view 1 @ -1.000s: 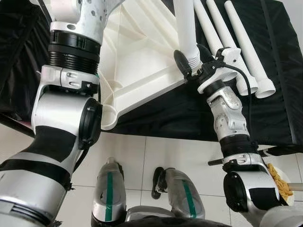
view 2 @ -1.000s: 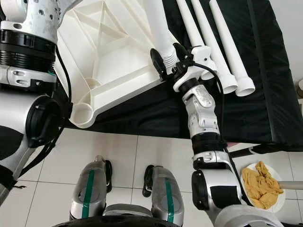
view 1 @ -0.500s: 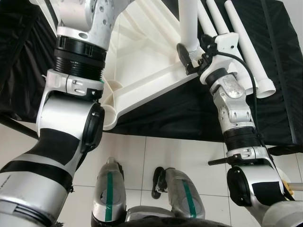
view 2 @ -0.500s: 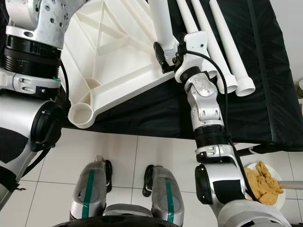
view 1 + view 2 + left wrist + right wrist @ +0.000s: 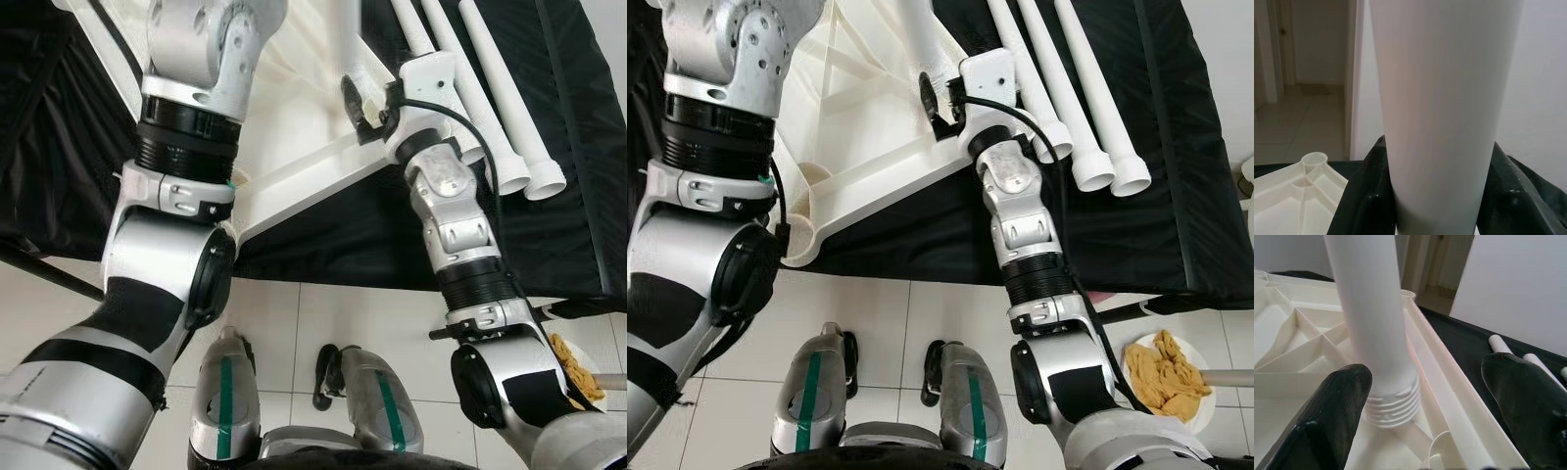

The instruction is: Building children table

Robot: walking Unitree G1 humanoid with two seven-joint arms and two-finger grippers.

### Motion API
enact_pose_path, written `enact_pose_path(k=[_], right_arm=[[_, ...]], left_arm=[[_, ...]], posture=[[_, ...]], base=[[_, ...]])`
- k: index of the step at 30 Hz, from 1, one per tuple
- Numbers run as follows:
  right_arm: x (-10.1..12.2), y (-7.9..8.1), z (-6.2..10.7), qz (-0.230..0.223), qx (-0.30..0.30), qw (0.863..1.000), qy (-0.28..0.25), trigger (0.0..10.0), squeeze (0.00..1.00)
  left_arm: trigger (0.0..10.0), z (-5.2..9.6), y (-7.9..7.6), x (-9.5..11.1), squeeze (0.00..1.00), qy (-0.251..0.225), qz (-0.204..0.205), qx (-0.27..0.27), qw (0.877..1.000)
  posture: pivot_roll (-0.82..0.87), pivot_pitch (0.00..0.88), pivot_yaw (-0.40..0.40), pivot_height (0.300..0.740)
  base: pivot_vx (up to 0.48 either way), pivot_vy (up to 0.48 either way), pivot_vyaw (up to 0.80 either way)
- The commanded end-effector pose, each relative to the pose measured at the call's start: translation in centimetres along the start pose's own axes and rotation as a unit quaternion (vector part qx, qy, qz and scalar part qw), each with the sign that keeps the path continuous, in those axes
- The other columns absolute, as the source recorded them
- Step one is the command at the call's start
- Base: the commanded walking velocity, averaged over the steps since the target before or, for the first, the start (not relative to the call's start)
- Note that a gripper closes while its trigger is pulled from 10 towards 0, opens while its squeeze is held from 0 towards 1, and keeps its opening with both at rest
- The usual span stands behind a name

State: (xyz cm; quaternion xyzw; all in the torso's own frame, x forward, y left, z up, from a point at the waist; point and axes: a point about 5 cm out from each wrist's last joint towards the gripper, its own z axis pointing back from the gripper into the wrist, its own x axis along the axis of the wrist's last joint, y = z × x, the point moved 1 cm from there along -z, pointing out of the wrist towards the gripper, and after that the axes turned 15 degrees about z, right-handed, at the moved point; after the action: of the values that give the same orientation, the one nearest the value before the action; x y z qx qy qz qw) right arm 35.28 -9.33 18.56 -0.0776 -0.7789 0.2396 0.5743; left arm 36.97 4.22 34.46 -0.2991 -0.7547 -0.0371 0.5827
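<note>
A white tabletop [image 5: 857, 117] lies upside down on a black-covered surface, ribbed underside up. One white leg [image 5: 919, 34] is held upright over it, with its threaded end [image 5: 1391, 406] hanging free and several threads still showing. Higher up the leg [image 5: 1442, 98], my left gripper [image 5: 1437, 196] is shut on it. My right gripper [image 5: 1425, 374] is open at the leg's base, with a black finger [image 5: 1334, 416] on each side and a gap to the leg. In the eye views the right gripper [image 5: 940, 98] sits beside the base.
Three loose white legs [image 5: 1073, 98] lie side by side on the black cloth [image 5: 1176, 196] to the right of the tabletop. A plate with yellow pieces [image 5: 1171, 387] sits on the tiled floor at the lower right. My own feet [image 5: 892, 382] stand near the cloth's front edge.
Both arms have carried the upright leg left and farther in over the tabletop. The right gripper stayed at the leg's base; the loose legs have not moved.
</note>
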Motion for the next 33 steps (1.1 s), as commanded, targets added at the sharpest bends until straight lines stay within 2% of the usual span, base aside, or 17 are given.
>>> enact_pose_path(k=[1, 5, 12, 25, 31, 33], right_arm=[[0.0, 0.0, 0.0, 0.008, -0.017, 1.000, 0.009, 10.0, 0.00], [0.1, 0.4, -0.3, -0.002, -0.030, 0.999, 0.013, 10.0, 0.00], [0.6, 1.3, -0.8, -0.024, -0.016, 1.000, 0.007, 10.0, 0.00], [1.1, 1.0, -1.9, 0.001, -0.049, 0.999, -0.003, 10.0, 0.00], [1.3, 0.8, -2.8, 0.000, -0.060, 0.998, 0.000, 10.0, 0.00], [1.3, 0.9, -2.9, 0.004, -0.063, 0.998, 0.000, 10.0, 0.00]], left_arm=[[10.0, 0.1, -0.5, 0.6, 0.00, -0.019, -0.010, 0.008, 1.000], [10.0, 0.2, -0.6, 0.9, 0.00, -0.026, -0.011, 0.014, 0.999], [10.0, 0.3, -1.8, 1.4, 0.00, -0.043, 0.003, 0.017, 0.999], [10.0, 0.6, -3.2, 0.8, 0.00, -0.036, 0.003, -0.007, 0.999], [10.0, 1.1, -5.0, -0.3, 0.00, -0.024, 0.010, -0.026, 0.999], [10.0, 1.1, -5.2, -0.3, 0.00, -0.024, 0.008, -0.027, 0.999]], posture=[[0.10, 0.065, -0.069, 0.740], [0.11, 0.066, -0.074, 0.740], [0.12, 0.056, -0.080, 0.740], [0.13, 0.043, -0.084, 0.740], [0.14, 0.033, -0.091, 0.740], [0.14, 0.031, -0.092, 0.740]], base=[[0.000, 0.000, 0.00], [0.000, 0.000, 0.00], [0.000, 0.000, 0.00], [0.000, 0.000, 0.00], [0.000, 0.000, 0.00], [0.000, 0.000, 0.00]])
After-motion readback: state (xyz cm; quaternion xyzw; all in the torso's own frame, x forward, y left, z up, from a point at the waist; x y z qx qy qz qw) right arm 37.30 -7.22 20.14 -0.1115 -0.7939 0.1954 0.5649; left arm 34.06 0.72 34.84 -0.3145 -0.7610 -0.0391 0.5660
